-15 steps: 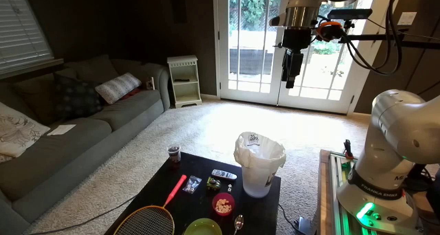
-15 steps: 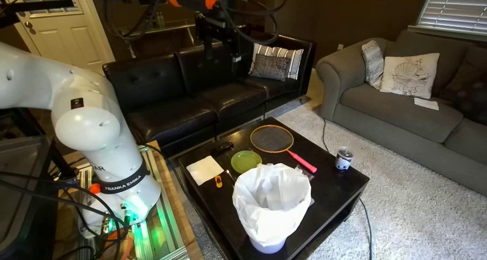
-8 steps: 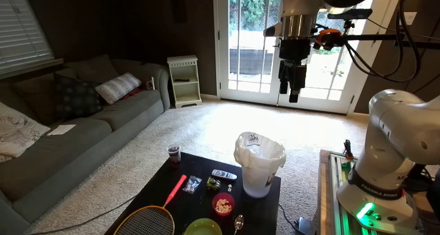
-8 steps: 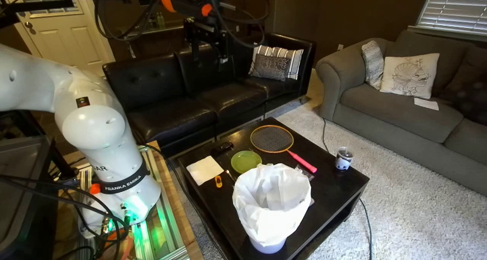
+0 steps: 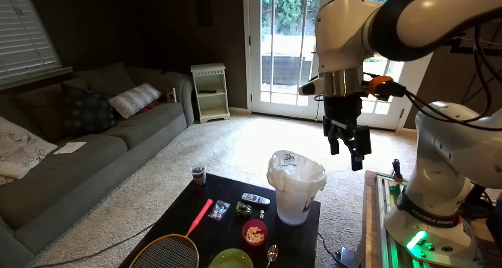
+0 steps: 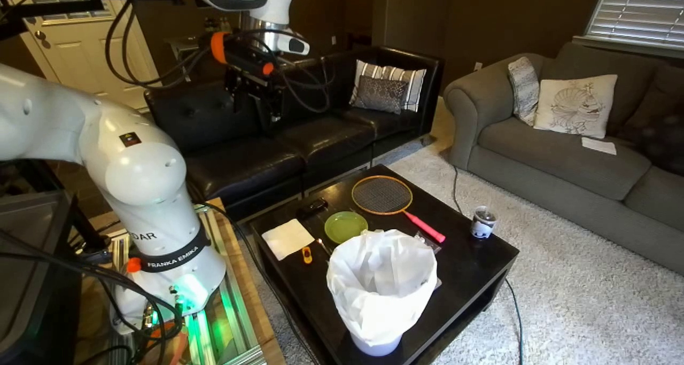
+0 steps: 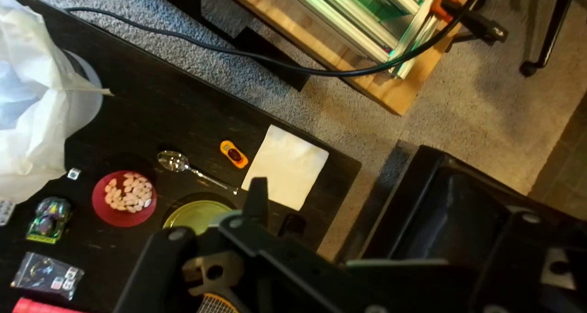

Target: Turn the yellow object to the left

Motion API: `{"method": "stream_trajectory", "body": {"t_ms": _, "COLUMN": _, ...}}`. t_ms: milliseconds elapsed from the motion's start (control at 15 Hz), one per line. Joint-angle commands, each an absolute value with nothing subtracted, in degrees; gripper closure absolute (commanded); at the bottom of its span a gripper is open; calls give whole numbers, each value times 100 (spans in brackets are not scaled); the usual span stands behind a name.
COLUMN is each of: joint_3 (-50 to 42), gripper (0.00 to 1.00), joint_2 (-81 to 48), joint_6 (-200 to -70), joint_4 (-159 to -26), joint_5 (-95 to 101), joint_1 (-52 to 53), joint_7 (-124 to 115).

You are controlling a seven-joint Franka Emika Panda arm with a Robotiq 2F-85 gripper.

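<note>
Aloft in an exterior view, the end effector (image 6: pixel 255 114) hangs well apart from the worktop (image 6: pixel 466 263), jaws spread.
White paper (image 6: pixel 287 239) lies by the left corner, the yellow object (image 6: pixel 306 255) just beside it near the robot-side edge; then green plate (image 6: pixel 346 227), lined bin (image 6: pixel 381 301) by the nearest corner, plastic cup (image 6: pixel 483 224) by the right.

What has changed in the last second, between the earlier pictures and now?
The gripper has moved down and left in an exterior view, and is lower in both. Its jaws stand apart; nothing was grasped or let go. The yellow object, racket, green plate and bin stayed put.
</note>
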State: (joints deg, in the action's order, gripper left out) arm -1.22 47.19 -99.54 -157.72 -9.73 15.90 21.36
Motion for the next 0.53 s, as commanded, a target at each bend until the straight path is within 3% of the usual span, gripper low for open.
{"method": "stream_trajectory", "body": {"t_ms": 0, "joint_3": 305, "gripper": 0, "joint_2": 4289, "joint_6": -10500, "joint_4": -15876, "joint_5": -960, "joint_1": 1464, "joint_7": 1628}}
{"method": "stream_trajectory", "body": {"t_ms": 467, "joint_3": 241, "gripper": 0, "joint_2": 4378, "joint_6": -10430, "joint_4": -15856, "joint_5": -980, "joint_1": 1502, "joint_7": 1652}}
